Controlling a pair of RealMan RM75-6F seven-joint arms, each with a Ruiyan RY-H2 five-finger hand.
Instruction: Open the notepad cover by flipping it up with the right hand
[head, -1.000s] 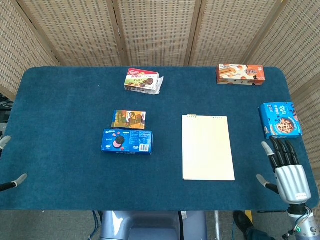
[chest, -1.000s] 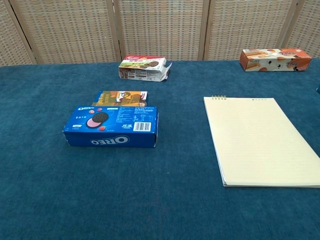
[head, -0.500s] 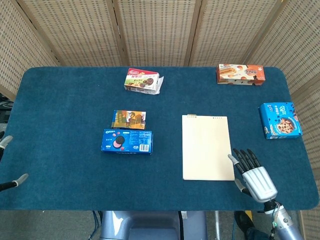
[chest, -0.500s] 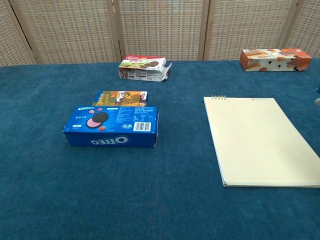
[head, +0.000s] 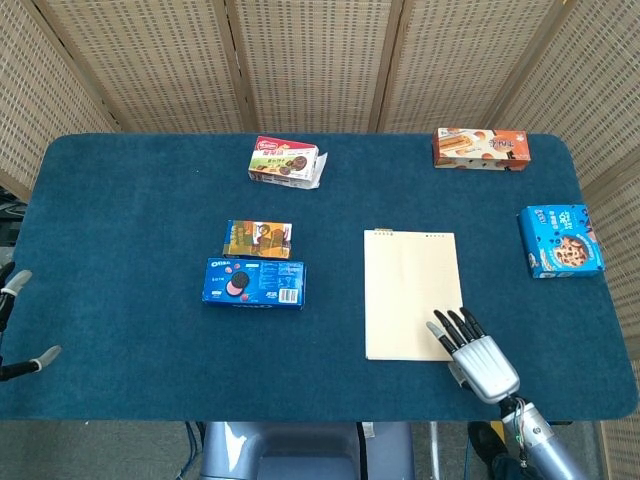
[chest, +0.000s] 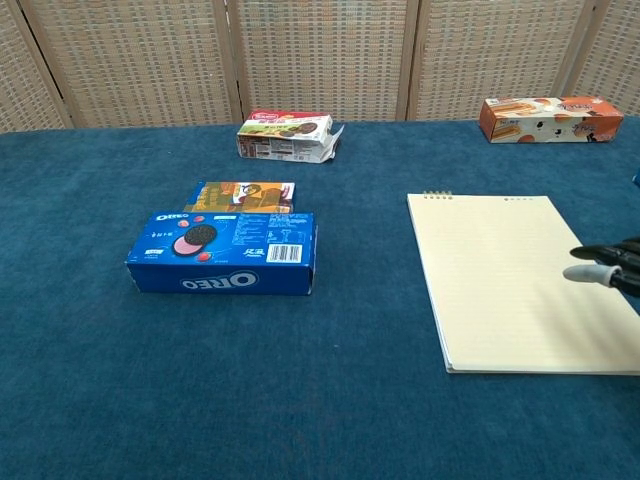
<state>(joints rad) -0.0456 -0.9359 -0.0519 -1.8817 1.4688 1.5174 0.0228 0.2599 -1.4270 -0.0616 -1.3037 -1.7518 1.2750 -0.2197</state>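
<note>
The notepad (head: 413, 290) (chest: 515, 275) lies flat and closed on the blue table, its cream cover up and its spiral binding at the far edge. My right hand (head: 473, 354) hovers at the pad's near right corner, fingers spread and pointing over the cover, holding nothing. In the chest view only its fingertips (chest: 600, 270) show, entering from the right above the cover. Whether they touch the cover I cannot tell. My left hand (head: 15, 320) shows only as two fingertips at the left edge of the head view, apart and empty.
An Oreo box (head: 254, 282) (chest: 224, 265) and a small orange packet (head: 258, 238) lie left of the pad. A red-green box (head: 285, 162) and an orange box (head: 481, 148) sit at the back. A blue cookie box (head: 560, 240) lies at the right edge.
My right hand has moved left from the table's right edge to the pad's near right corner, and its fingertips now show in the chest view. The pad has not moved.
</note>
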